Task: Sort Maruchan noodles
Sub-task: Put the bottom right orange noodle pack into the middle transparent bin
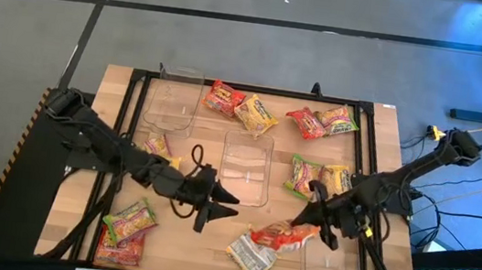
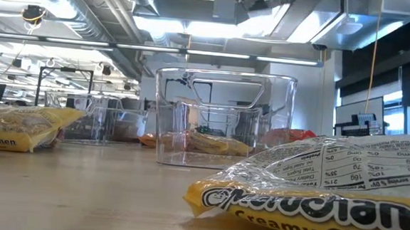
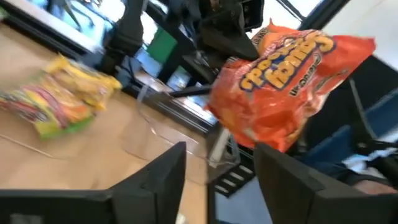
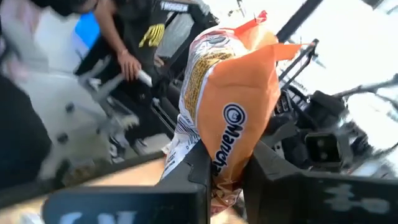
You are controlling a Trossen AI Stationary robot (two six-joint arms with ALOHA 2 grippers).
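Right gripper (image 1: 311, 230) clamped on an orange-red crinkly plastic Maruchan ramen packet (image 1: 284, 236), lifted well off the wooden table (image 1: 378, 143) near the front edge, prob so it can swing to one of the clear plastic rectangular trays (image 1: 246, 168) w/o dragging over the silvery-yellow packet (image 1: 251, 257) right under it. In right wrist view, packet (image 4: 233, 112) pinched by its lower edge, hanging upright, "Maruchan" logo readable. Left gripper (image 1: 225, 203) parked mid-table, fingers apart, nothing between them, pointed at the held packet, maybe waiting for a handoff, can't be sure. Other packets scattered: red + yellow ones at back, green/yellow pair at right, green/red pair at front-left corner. Low view: nearest yellow packet (image 2: 314, 193) reads "Creamy Chick...", plus a nutrition panel; far-left one ends in "Ramen".
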